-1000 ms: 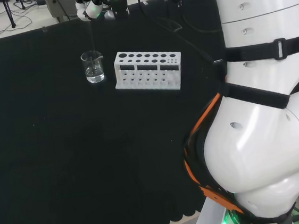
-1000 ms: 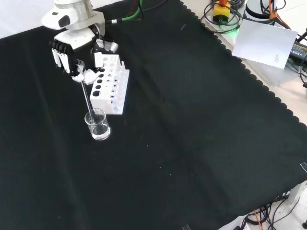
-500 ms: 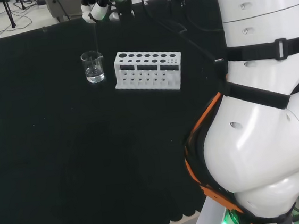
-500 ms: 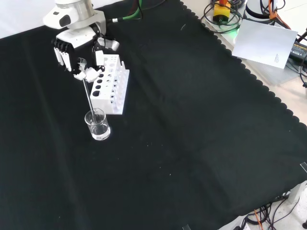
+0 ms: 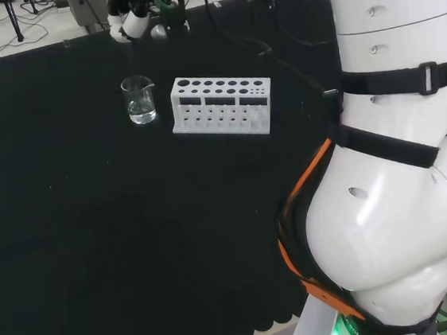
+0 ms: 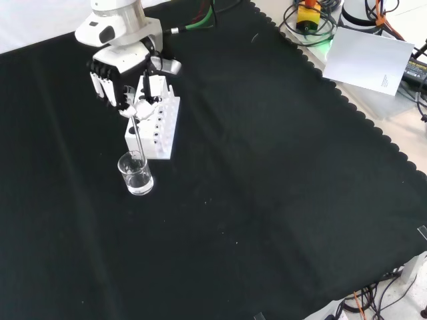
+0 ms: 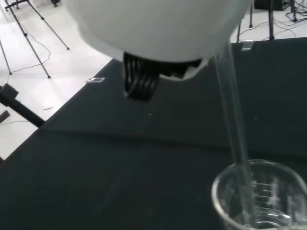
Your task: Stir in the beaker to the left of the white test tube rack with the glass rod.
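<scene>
Hand, fingers pinching the glass rod, hangs above the beaker; the rod slants steeply down, its lower end inside the rim.

Even, bright room light fell from above, and the black cloth on the counter soaked it up, showing almost no shadows. Soft glare sat on the arm's white links at the right of the head view. In the wrist view the hand was a blurred white mass, while the beaker rim stayed fairly sharp.
</scene>
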You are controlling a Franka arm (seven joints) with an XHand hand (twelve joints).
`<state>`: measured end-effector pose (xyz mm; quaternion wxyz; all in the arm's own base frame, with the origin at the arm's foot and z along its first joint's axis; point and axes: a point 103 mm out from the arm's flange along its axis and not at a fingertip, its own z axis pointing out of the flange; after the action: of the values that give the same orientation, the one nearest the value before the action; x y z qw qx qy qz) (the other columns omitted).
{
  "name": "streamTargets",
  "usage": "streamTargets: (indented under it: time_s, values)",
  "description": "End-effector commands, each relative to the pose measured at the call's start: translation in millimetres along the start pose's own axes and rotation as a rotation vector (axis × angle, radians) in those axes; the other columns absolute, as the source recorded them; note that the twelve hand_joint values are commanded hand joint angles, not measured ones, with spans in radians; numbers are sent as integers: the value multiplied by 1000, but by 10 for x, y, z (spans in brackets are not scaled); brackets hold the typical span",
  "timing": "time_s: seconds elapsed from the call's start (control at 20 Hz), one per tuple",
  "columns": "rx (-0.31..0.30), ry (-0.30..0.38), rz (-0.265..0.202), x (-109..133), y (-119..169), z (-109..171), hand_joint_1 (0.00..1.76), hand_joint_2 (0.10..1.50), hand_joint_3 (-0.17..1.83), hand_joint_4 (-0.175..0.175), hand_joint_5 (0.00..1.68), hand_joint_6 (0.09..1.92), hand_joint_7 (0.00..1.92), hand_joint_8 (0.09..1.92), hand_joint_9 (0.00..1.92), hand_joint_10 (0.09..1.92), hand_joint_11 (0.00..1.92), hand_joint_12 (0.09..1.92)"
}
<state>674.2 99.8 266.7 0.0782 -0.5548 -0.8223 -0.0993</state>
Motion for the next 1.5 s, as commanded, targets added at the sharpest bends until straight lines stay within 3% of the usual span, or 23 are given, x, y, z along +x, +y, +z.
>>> streamTargets:
  time_s: [0.05,0.5,0.9,1.2,1.5]
  values:
    - [0,12,-28,212,248,112,1232,395,1047,-175,1409,630,1647,804,1882,712,1496,1094]
    - [-13,0,27,-199,335,27,1232,395,1047,-175,1409,630,1648,804,1884,711,1497,1094]
    - [-22,-13,82,-453,141,-79,1232,395,1048,-175,1408,630,1648,804,1885,710,1497,1094]
    - [-14,-5,82,-302,-3,-74,1232,395,1047,-175,1408,631,1648,804,1886,709,1498,1094]
    - [7,5,35,52,133,72,1232,395,1047,-175,1408,631,1648,805,1889,708,1498,1094]
